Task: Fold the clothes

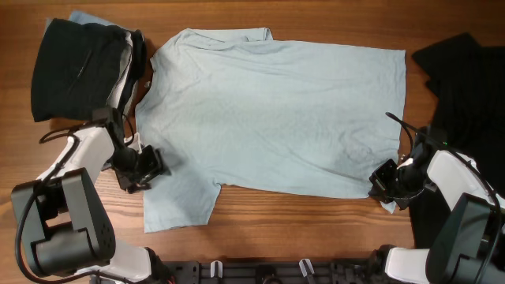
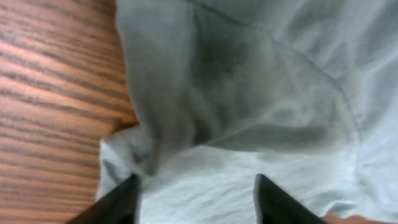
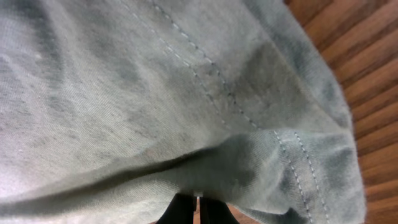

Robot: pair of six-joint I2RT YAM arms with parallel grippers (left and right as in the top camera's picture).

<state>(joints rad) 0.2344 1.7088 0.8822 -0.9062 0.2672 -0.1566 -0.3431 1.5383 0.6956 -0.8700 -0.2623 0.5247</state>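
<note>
A pale light-blue T-shirt (image 1: 276, 110) lies spread flat on the wooden table, neck to the left, hem to the right. My left gripper (image 1: 151, 167) is open at the shirt's near-left sleeve, its two fingers astride the cloth (image 2: 205, 193). My right gripper (image 1: 384, 180) is shut on the shirt's near-right hem corner; the stitched hem (image 3: 249, 118) bunches over its closed fingers (image 3: 198, 208). A black garment (image 1: 75, 67) with a grey one (image 1: 125, 71) lies folded at the far left. Another black garment (image 1: 465, 87) lies at the right edge.
Bare wooden table (image 1: 300, 229) runs along the front below the shirt. The arm bases (image 1: 63, 229) stand at the front left and front right (image 1: 473, 237). A small bit of blue cloth (image 1: 83, 16) shows behind the black pile.
</note>
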